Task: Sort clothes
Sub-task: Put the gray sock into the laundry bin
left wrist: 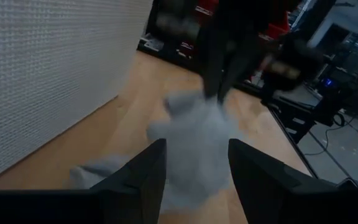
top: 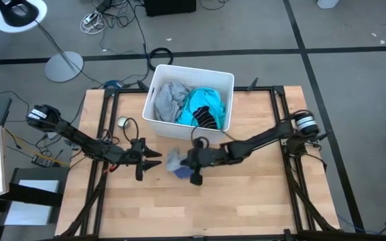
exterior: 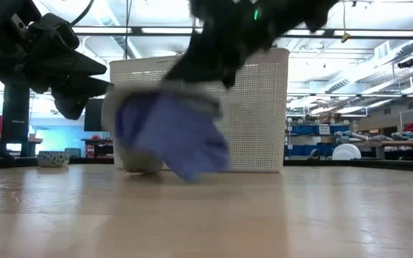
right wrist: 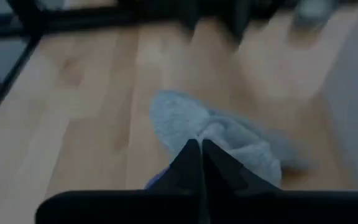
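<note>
Surface: pale wooden worktop (top: pixel 246 194) on a dark metal frame, grey floor around it.
Room: open workshop with shelving and cables beyond the far edge.
Bin: white basket (top: pixel 158 79) at the far edge, holding a grey shirt (top: pixel 169 100) and a turquoise garment (top: pixel 196 107).
Right gripper (top: pixel 187 163): clenched on a blue-grey garment (top: pixel 175 163) mid-worktop, near the bin.
Left gripper (top: pixel 156 159): fingers spread, holding nothing, just beside that garment.

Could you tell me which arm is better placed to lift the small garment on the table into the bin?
Right. Its gripper is already shut on the garment; the left gripper is open and empty beside it, and the bin is just behind.
</note>
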Controlling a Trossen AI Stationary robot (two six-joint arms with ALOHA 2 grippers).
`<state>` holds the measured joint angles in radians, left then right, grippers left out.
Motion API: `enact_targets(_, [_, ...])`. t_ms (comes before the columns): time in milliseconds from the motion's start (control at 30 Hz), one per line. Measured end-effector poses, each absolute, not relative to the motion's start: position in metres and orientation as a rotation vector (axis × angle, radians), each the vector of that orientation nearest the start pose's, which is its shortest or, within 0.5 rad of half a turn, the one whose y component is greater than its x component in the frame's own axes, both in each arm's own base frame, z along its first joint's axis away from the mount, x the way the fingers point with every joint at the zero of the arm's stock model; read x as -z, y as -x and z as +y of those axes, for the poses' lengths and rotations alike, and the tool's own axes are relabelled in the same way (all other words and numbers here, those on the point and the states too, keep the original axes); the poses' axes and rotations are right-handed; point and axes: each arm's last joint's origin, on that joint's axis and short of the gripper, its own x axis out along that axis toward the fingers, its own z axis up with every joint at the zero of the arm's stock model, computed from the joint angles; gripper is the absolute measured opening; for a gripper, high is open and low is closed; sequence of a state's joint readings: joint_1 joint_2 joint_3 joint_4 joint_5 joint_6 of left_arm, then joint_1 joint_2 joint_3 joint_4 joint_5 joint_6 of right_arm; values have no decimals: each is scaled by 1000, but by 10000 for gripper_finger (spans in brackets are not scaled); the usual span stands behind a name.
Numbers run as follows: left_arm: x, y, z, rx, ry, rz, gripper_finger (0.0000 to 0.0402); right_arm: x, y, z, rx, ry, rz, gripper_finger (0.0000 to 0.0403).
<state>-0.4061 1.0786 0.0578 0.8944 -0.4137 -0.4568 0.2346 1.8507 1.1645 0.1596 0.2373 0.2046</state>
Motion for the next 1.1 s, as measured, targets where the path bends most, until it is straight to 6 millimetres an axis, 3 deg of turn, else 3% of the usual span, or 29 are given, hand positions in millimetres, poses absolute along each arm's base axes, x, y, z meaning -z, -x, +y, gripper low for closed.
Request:
enact_targets(200, [-147,-159,-55,-45,406,109,177,-275,-366,84,93,-6,307,3])
enact_targets(267, [-147,-159,-55,-45,406,109,177,-290,-360,81,107,-7,267,3])
enact_targets(533, [-147,-159,-55,-45,406,109,177,-308,-351,73,120,50,205,1])
enact_targets(733, [-150,-161,-56,-45,403,106,177,-337,-349,58,160,120,-4,1])
enact_targets(1100, [-155,-197,-71,-73,291,219,177,-379,-328,-5,355,198,-170,2])
